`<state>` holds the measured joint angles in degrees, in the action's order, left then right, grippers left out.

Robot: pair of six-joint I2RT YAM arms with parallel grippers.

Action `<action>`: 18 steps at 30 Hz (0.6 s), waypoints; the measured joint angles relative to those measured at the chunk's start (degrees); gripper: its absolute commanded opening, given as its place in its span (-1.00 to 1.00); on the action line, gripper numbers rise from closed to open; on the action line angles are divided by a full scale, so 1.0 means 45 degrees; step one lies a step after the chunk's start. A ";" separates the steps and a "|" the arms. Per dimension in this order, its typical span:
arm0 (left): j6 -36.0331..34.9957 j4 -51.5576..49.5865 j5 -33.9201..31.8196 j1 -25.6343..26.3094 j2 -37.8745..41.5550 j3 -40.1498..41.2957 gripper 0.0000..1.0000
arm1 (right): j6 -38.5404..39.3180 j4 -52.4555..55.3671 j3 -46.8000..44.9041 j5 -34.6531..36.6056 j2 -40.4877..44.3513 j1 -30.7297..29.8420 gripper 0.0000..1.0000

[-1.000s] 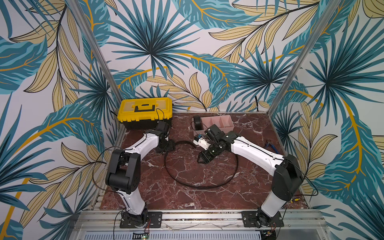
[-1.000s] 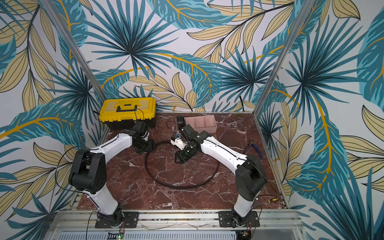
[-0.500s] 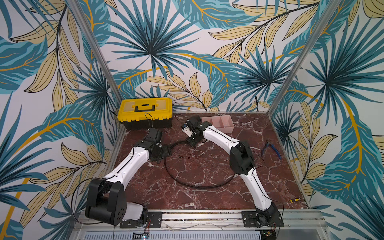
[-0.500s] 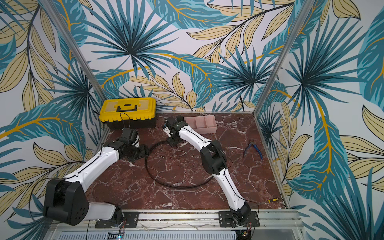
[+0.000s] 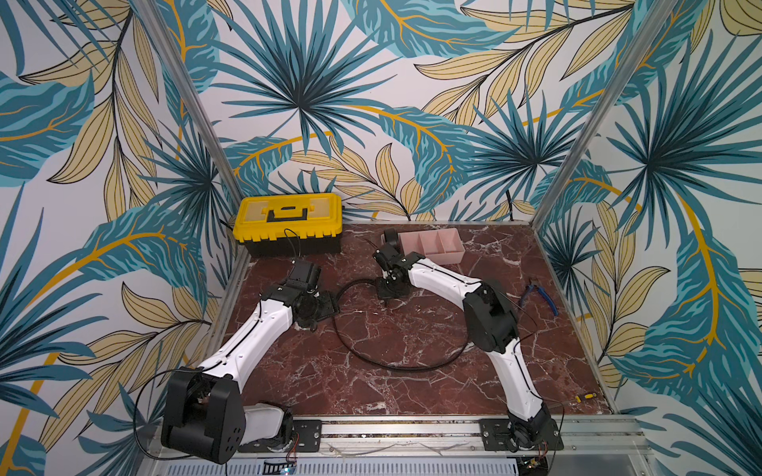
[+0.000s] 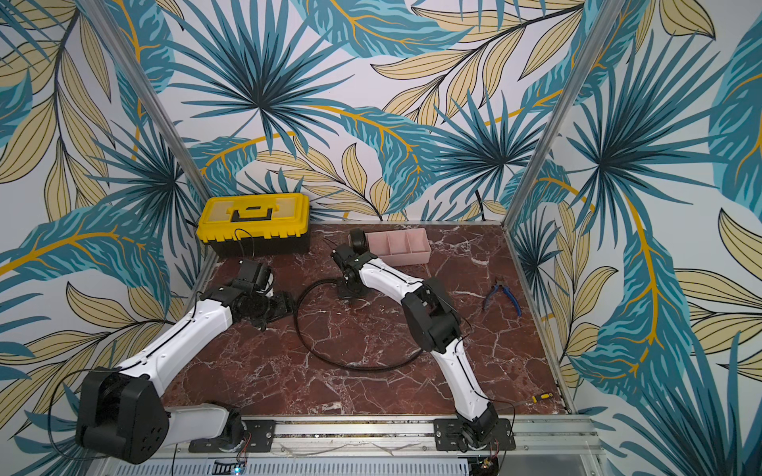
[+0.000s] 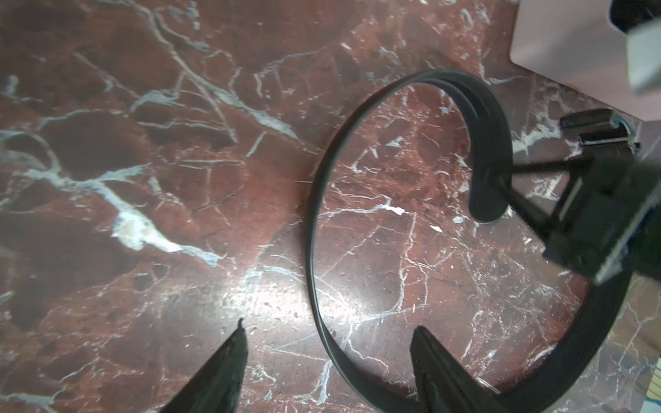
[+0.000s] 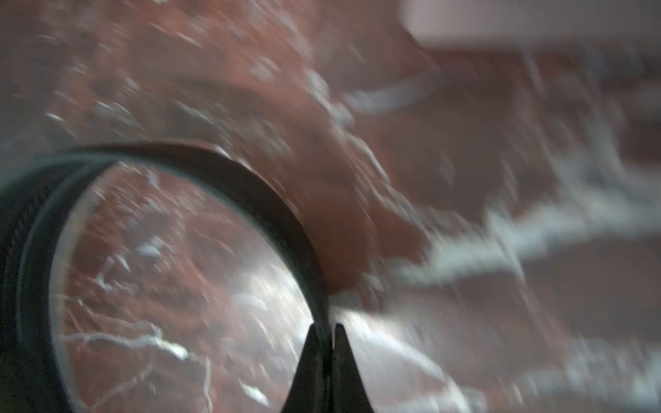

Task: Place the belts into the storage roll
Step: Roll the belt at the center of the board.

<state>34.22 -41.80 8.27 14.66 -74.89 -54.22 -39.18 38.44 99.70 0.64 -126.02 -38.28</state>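
Right gripper [image 8: 326, 338] pinched on belt [image 7: 491, 143], left gripper [image 7: 329, 325] apart. Coil tight, then lift to tray [image 5: 447, 257] at table's [image 5: 412, 391] back edge.

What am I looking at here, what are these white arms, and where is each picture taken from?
Two white robot arms, left and right, stand at a marble table. Both top views look down from above; each wrist view looks along one arm's gripper. On the table lie a yellow toolbox, a pink divided tray, blue pliers, a screwdriver and a loose black belt. The right gripper is pinched shut on that belt; the left gripper is open, its fingers apart by the belt.
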 measured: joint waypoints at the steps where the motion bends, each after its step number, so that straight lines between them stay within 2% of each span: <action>1: -0.0189 0.0223 0.0078 0.0194 0.0000 0.0000 0.60 | -0.1404 -0.0209 -0.0801 -0.0010 0.0578 0.0005 -1.00; 4: -0.1175 0.1821 0.0787 0.0772 0.0209 0.0510 0.67 | -0.5527 -0.0826 -0.2341 0.0039 0.1787 -0.0097 -1.00; 6: -0.2147 0.3390 0.1452 0.1166 0.0753 0.1632 0.66 | -0.7834 -0.1428 -0.3109 0.0136 0.2210 -0.0335 -1.00; 9: -0.3779 0.5989 0.2297 0.1787 0.2045 0.3920 0.67 | -1.0380 -0.2492 -0.4061 0.0185 0.2322 -0.0709 -1.00; 13: -0.5231 0.8665 0.3415 0.2123 0.3045 0.5940 0.54 | -1.2585 -0.3390 -0.4590 0.0228 0.2375 -0.0826 -1.00; 18: -0.6615 1.0564 0.4512 0.2492 0.1661 0.5843 0.35 | -1.3838 -0.3793 -0.4605 0.0185 0.2380 -0.0811 -1.00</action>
<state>4.45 5.74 28.58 25.87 -67.42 -27.92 -101.45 21.37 78.98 1.48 -115.31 -41.93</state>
